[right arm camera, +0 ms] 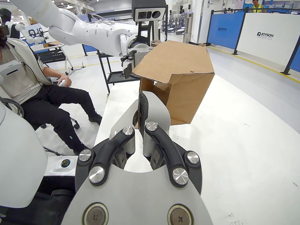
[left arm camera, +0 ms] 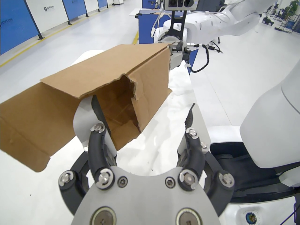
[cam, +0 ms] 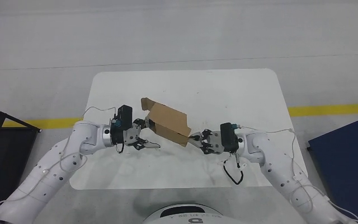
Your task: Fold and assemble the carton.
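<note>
**A:** In the top view, where is the carton?

**B:** The brown carton sits slantwise over the middle of the white table, between the two arms. The right gripper is at its near corner on one end and the left gripper is at the other end.

**A:** What does the left wrist view show?

**B:** The left gripper has its fingers wide apart and holds nothing. One finger is at the carton's open mouth and the other is out over the table. The carton is opened out into a hollow sleeve, and you can see inside it. One edge at the mouth is ragged and torn. At the far end, the right gripper meets the top corner.

**A:** And the right wrist view?

**B:** The right gripper has its fingers pressed together on a cardboard edge at this end. The carton stands as a box shape, tilted. I cannot tell whether its lower corner touches the table. The left gripper is at the far end.

**A:** How far along is the task?

**B:** I judge it about midway. The body is squared up, but both ends look open and the flaps are not yet folded in or tucked shut.
</note>
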